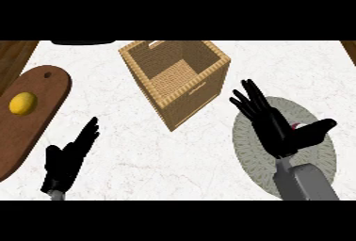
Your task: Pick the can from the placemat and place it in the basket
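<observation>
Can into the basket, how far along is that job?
Nothing looks done: the basket shows only its woven floor. In hand: the right hand is open over the placemat, where a sliver of the can shows by its thumb, not gripped. Still to do: grasp, lift, carry to the basket, release. The left hand rests at lower left.

One view only, from the robot's head; it faces steeply down onto the white tabletop [139, 155]; near enough that the basket [177, 80] fills the upper middle; a grey forearm [306, 181] enters from the lower edge.
</observation>
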`<move>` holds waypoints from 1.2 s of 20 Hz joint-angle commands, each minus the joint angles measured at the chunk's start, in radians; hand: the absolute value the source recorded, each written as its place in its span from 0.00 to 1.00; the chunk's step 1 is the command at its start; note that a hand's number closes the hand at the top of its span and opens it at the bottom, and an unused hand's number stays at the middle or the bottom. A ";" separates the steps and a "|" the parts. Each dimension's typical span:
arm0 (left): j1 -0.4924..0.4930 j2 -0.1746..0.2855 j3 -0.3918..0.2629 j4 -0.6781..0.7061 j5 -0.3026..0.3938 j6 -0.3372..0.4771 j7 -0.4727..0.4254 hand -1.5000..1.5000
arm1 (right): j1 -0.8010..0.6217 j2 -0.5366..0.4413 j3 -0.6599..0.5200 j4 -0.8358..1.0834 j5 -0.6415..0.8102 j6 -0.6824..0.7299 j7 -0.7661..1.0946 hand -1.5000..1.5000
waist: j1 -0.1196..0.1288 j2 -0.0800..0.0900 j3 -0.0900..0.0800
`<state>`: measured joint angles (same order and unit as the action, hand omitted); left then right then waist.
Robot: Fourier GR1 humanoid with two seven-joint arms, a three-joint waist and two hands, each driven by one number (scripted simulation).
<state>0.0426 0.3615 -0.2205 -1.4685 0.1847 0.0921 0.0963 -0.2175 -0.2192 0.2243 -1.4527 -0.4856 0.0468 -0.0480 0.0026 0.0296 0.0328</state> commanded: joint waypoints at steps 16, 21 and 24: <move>-0.227 0.101 0.093 -0.069 -0.146 0.031 -0.121 0.50 | -0.315 0.023 0.032 0.041 0.459 -0.578 0.152 0.00 | -0.010 -0.035 -0.037; -0.232 0.118 0.116 -0.065 -0.131 0.021 -0.110 0.50 | -0.418 -0.273 0.099 0.120 0.650 -0.464 0.479 0.00 | -0.027 -0.045 -0.045; -0.212 0.135 0.116 -0.087 -0.135 0.013 -0.105 0.50 | -0.466 -0.438 0.156 0.133 0.675 -0.239 0.608 0.00 | -0.014 -0.051 -0.045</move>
<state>-0.1742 0.4823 -0.1107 -1.5451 0.0525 0.1108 -0.0137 -0.6163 -0.4842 0.3205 -1.3529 0.1127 -0.3528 0.3934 -0.0189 -0.0177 -0.0102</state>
